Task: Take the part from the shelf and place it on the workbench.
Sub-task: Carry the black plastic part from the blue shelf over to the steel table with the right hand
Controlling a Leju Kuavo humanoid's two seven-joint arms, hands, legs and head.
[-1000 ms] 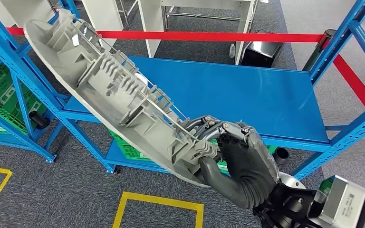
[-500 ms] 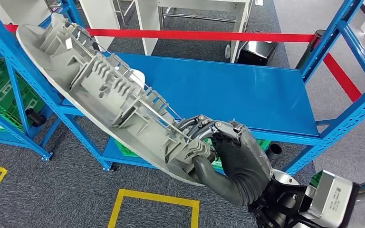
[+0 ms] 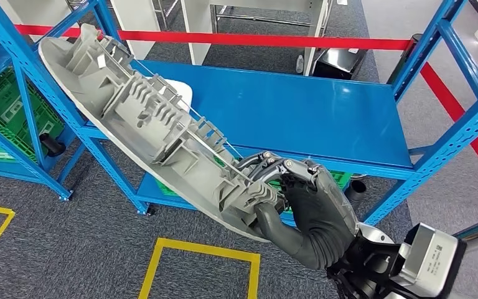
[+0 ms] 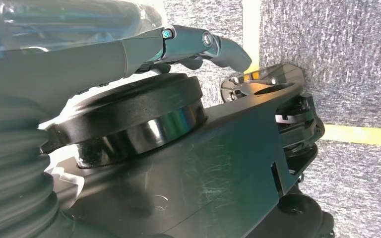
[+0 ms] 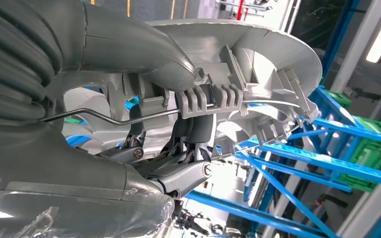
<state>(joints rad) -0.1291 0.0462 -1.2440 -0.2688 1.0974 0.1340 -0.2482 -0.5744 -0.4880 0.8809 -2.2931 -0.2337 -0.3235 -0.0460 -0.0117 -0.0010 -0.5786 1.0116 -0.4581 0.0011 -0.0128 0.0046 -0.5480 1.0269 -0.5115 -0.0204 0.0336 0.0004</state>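
Right hand grips the lower end of the part, a long grey plastic moulding with ribs and clips facing up; thumb presses on the inside of its pale shell, fingers curl over the ribbed side. From the grip the part runs up and to the left, tilted, held in the air in front of the blue shelf, its far end across the blue upright at left. It touches nothing but the hand. In the right wrist view the thumb presses the part from one side, dark fingers from the other, and a thin wire rod runs through its clips. Left hand hangs over grey carpet with yellow floor tape; fingers stretched out, nothing in them. Green crates sit on the left rack. A small label sits on the right wrist block, too small to read.
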